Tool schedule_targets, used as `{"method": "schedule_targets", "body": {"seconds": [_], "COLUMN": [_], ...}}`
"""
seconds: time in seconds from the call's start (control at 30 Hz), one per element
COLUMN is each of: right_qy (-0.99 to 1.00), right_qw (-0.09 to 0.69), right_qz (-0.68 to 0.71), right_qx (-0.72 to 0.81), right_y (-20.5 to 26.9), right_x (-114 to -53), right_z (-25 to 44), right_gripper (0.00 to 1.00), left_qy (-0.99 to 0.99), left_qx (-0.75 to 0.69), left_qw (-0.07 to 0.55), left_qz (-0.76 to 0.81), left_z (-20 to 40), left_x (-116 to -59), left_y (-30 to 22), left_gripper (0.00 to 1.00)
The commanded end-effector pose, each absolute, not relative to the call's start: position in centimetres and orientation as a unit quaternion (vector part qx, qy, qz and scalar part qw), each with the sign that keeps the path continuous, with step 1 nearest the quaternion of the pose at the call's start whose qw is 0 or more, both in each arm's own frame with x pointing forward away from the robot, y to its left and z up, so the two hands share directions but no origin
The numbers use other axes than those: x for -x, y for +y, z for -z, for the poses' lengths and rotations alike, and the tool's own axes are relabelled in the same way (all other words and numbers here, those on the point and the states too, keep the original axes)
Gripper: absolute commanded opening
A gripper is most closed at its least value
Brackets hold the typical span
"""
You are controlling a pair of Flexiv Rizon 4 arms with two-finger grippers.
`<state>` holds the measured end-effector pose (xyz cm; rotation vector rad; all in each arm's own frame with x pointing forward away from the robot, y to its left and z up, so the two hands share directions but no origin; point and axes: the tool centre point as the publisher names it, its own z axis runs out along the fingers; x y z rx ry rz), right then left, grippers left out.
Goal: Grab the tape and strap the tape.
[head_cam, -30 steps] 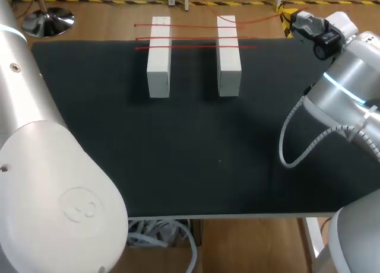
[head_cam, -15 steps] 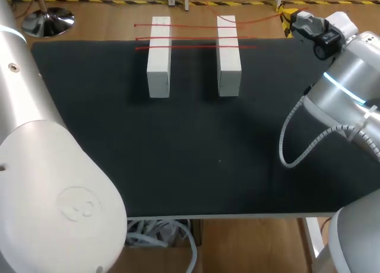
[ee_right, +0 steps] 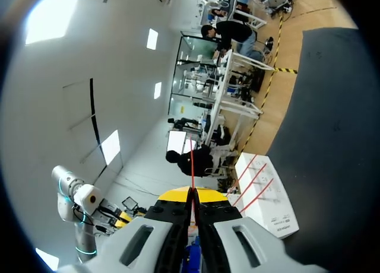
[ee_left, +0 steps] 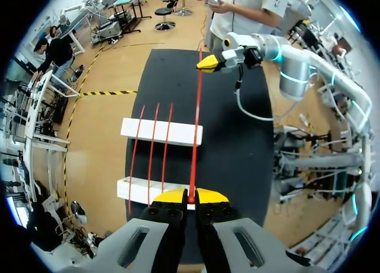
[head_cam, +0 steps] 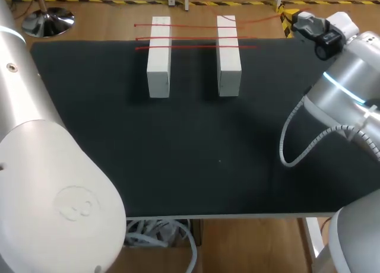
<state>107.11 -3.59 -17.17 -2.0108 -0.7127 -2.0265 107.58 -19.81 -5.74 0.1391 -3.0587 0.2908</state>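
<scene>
The black table mat (head_cam: pixel 196 154) lay open across its near and middle part, while two white rectangular blocks (head_cam: pixel 159 59) stood side by side, apart, at its far edge. Three thin red straps (head_cam: pixel 196 38) lay across both blocks, bridging the gap between them. A fourth thin red strap (ee_left: pixel 195 124) ran straight over the blocks just beside those three, with the left gripper (ee_left: pixel 191 196) pinched closed on one end and the right gripper (ee_right: pixel 191 193), at the mat's far right corner, pinched closed on the other.
</scene>
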Motion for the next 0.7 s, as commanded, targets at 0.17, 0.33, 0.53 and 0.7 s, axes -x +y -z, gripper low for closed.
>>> {"method": "schedule_targets", "body": {"seconds": [0.17,0.33,0.53,0.7], "right_qy": [-0.198,-0.187,-0.2,-0.22], "right_qw": [0.029,0.009,-0.049,-0.093], "right_qz": [0.692,0.689,0.676,0.658], "right_qx": [0.693,0.7,0.708,0.714], "right_y": [-2.6,-2.2,-1.7,-1.6], "right_x": [-107.5,-107.4,-107.2,-107.3], "right_z": [17.0,17.0,16.5,15.6], "right_gripper": [0.0,0.0,0.0,0.0], "left_qy": [-0.994,-0.994,-0.994,-0.994], "left_qx": [-0.045,-0.045,-0.045,-0.045], "left_qw": [0.034,0.034,0.034,0.034], "left_qz": [-0.092,-0.092,-0.092,-0.092], "left_z": [5.6,5.6,5.6,5.6], "left_x": [-107.6,-107.6,-107.6,-107.6], "left_y": [-19.9,-19.9,-19.9,-19.9], "left_gripper": [0.0,0.0,0.0,0.0]}}
